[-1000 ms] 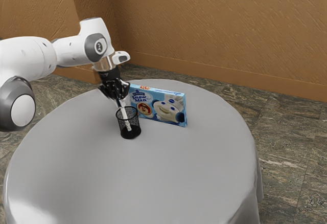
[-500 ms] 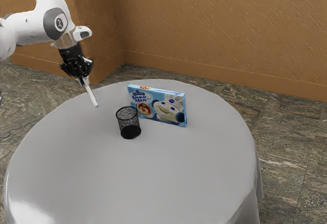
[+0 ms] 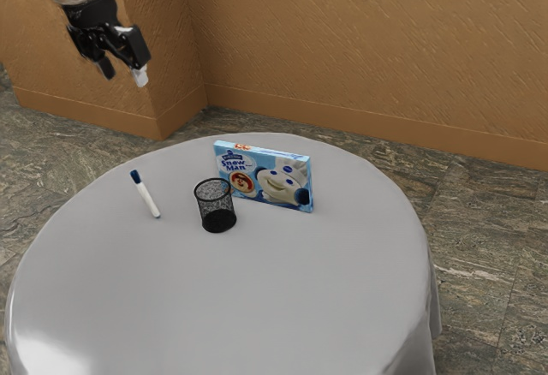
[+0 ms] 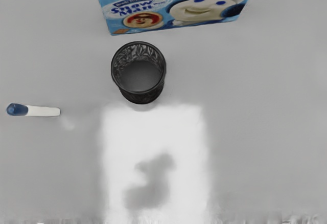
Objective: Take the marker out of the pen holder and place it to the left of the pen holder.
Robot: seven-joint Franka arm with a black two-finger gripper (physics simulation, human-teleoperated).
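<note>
Your gripper [image 3: 122, 73]: spread open, empty, raised. Marker [image 3: 148, 198] lies apart from holder [image 3: 217, 219]. Risk: lower needlessly and your fingertip could roll it.

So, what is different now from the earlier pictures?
The jaws let the marker go and rose, toward the exterior view's left, standing open. The marker, earlier in the pen holder, now lies on the table, left of the holder in that view. Holder and box stayed.
</note>
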